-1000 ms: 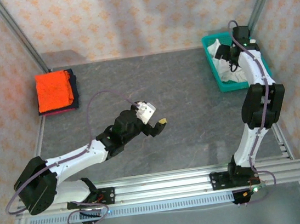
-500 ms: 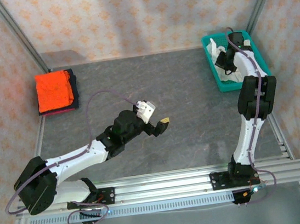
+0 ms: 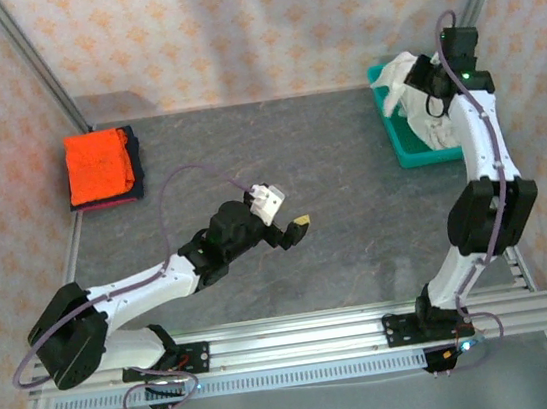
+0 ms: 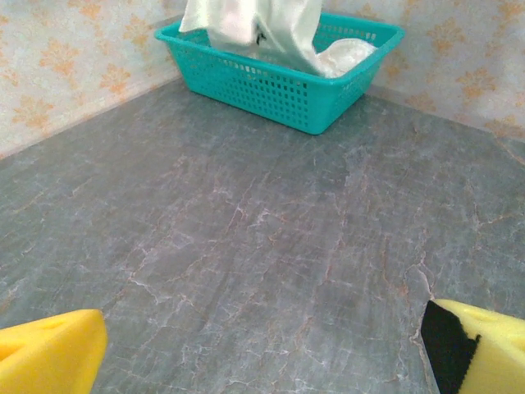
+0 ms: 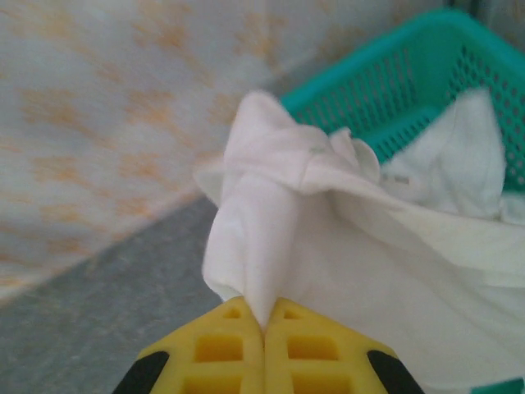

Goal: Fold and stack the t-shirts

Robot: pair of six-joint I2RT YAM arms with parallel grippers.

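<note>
Grey stone-look table [image 3: 354, 204] spreads bare between your arms, so nothing blocks the middle. At its far right corner sits the teal basket [image 3: 393, 138]; far left, the orange t-shirt [image 3: 97, 165] lies folded on the navy t-shirt [image 3: 133, 162]. Your right gripper [image 5: 264, 322] is clenched on a bunched fold of the white t-shirt [image 5: 279, 213], held above the basket, its tail inside. That tail may snag the mesh and drag the basket, or slip from so small a pinch. Your left gripper [image 3: 295, 226] hovers mid-table, spread wide, empty.
</note>
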